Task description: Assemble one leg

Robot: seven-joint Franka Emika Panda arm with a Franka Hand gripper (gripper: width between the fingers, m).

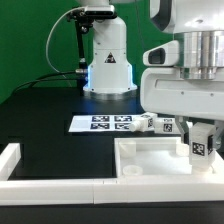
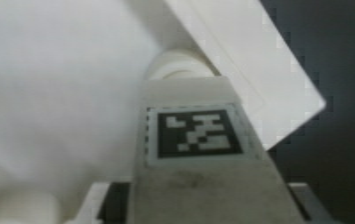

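White rail [image 1: 60, 186] sections border the counter [image 1: 40, 125] along its near edge and turn up the edge at the exterior view's left. This rail lies closest to the exterior camera. The counter surface is black.

The robot base [image 1: 108, 65] stands at the far edge, near the middle, with a blue light at its foot. The arm's white wrist housing [image 1: 185, 85] hangs over the near corner at the exterior view's right.

The tray-like part [image 1: 150, 160] is large, flat and white with raised walls. It lies just behind the rail, near that same corner. The marker board [image 1: 100, 123] lies flat toward the centre of the counter, between the robot base and the tray-like part and apart from both. A cluster of small tagged blocks [image 1: 160, 125] sits just beside the marker board's end at the exterior view's right, behind the tray-like part's far wall.

The claw [image 1: 200, 143] points downward over the tray-like part's end at the exterior view's right. It is pinching the leg [image 1: 200, 150], which stands upright in its grip with one tag face toward the exterior camera.

In the wrist view the leg [image 2: 200, 130] fills the centre with its tag facing the lens. Its rounded tip shows against the white of the tray-like part [image 2: 67, 110], and black counter [image 2: 325, 40] appears beyond that part's edge. Whether the tip touches the part cannot be determined.
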